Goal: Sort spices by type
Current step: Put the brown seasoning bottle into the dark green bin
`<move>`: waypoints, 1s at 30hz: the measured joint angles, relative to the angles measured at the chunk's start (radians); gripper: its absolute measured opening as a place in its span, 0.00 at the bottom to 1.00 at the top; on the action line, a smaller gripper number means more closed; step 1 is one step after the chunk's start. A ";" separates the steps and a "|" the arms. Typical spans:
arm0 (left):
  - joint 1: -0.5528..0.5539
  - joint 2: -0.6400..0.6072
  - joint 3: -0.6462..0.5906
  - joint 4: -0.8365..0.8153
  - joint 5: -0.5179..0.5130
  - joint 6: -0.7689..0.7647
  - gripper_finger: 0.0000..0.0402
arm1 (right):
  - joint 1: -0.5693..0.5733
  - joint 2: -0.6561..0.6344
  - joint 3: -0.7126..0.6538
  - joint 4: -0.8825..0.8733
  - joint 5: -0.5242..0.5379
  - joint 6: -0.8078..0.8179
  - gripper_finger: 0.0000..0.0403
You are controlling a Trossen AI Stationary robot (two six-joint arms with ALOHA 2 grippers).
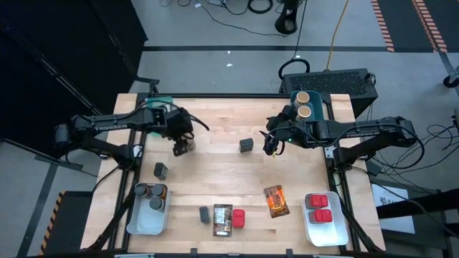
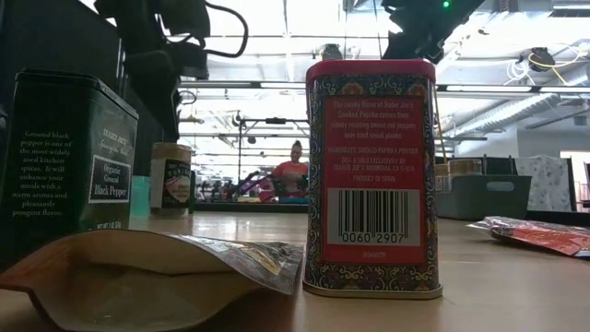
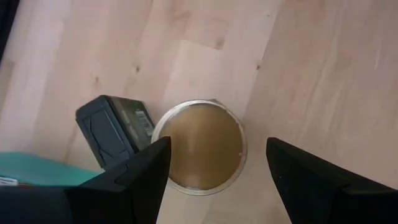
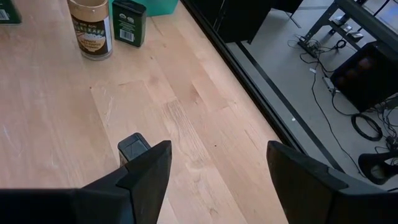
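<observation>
Left gripper [image 3: 214,177] open above tan round cylinder [image 3: 200,147]; rigid, likely light, smooth; grip across sidewall.

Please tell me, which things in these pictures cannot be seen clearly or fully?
- Low view: brown packet in front is blurred and hides the foot of the green pepper tin.
- High view: labels of jars in the clear-white bin are too small to read.
- Left wrist view: the left hand, open, covers the edge of the tan cylinder; teal bin cut off.
- Right wrist view: dark tin partly behind the open right hand.
</observation>
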 joint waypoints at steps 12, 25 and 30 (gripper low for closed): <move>0.027 0.000 0.000 -0.002 0.071 0.110 0.66 | 0.000 0.000 0.000 0.000 0.001 0.000 0.62; 0.026 0.000 0.000 -0.001 0.160 0.120 0.78 | 0.000 0.000 0.000 0.000 0.001 -0.001 0.62; 0.026 0.000 0.000 0.000 0.050 0.132 0.95 | 0.000 0.000 0.000 0.000 0.000 0.000 0.62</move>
